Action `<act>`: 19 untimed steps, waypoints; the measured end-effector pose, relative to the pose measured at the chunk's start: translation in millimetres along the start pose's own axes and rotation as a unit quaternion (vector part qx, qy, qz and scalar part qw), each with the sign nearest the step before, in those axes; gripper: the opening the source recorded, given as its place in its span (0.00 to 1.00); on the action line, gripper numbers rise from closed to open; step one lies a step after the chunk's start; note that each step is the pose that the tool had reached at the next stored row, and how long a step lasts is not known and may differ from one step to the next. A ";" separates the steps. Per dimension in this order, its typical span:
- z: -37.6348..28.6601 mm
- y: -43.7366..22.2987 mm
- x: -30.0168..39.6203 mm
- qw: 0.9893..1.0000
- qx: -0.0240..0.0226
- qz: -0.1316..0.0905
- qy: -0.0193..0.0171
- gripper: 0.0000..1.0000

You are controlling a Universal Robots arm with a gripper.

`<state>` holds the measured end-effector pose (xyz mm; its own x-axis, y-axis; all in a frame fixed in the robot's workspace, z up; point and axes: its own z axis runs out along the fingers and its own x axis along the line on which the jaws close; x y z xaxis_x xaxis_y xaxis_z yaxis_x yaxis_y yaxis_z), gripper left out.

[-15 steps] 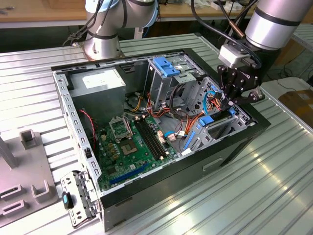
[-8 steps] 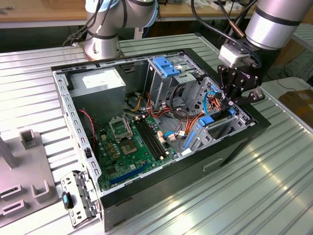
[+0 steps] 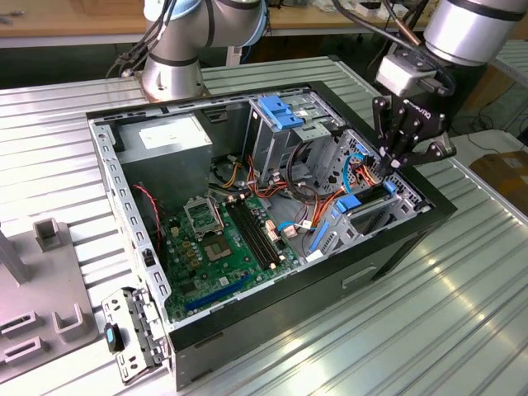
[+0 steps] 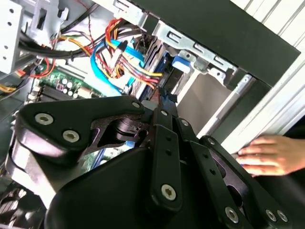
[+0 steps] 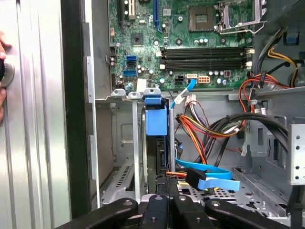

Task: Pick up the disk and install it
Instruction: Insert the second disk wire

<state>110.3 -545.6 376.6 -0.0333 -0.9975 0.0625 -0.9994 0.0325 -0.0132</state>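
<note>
Disk (image 5: 159,150): stood on edge in a narrow slot at the end of the computer case (image 3: 388,252) toward the exterior view's right. Showed as a dark flat slab capped by a bright blue plastic tab, with bare sheet-metal bay walls either side.

Gripper (image 3: 388,165): hung over that same end of the case, black, of jointed metal links with silver screw heads. Fingers drawn together, nothing seen between them in both wrist views (image 5: 164,191) (image 4: 161,99). Pointed down into the case, tips just above the slab's upper edge and in line with it; could not tell whether touching it.

Across the exterior view from its left:
- Outside the case, grey moulded fixture blocks (image 3: 45,285) on a ribbed metal table (image 3: 462,322).
- In the case's far corner, a grey power-supply box (image 3: 169,140) with a white label.
- On the case floor, a green motherboard (image 3: 223,243), flat, with long black memory slots and a square silver socket.
- Past the middle of the case, an upright grey metal cage with a blue latch (image 3: 280,111) on top.
- Between that cage and the case's slot end, loose bundles of red, orange and yellow cables (image 3: 309,202), plus flat light-blue ribbons.

At the table's edge, well apart from the case, a person's hand (image 4: 271,155), fingers laid flat on the ribbed metal.
</note>
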 end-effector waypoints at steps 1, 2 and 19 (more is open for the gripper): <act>-1.7 0.0 0.1 1.000 -0.004 0.000 0.000 0.11; -4.0 0.0 0.1 1.000 -0.007 0.000 0.000 0.11; -0.8 -10.3 -37.2 0.998 -0.052 -0.003 0.021 0.30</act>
<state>121.9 -508.7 375.2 -0.0263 -0.9942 0.1041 -0.9951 0.0359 0.0917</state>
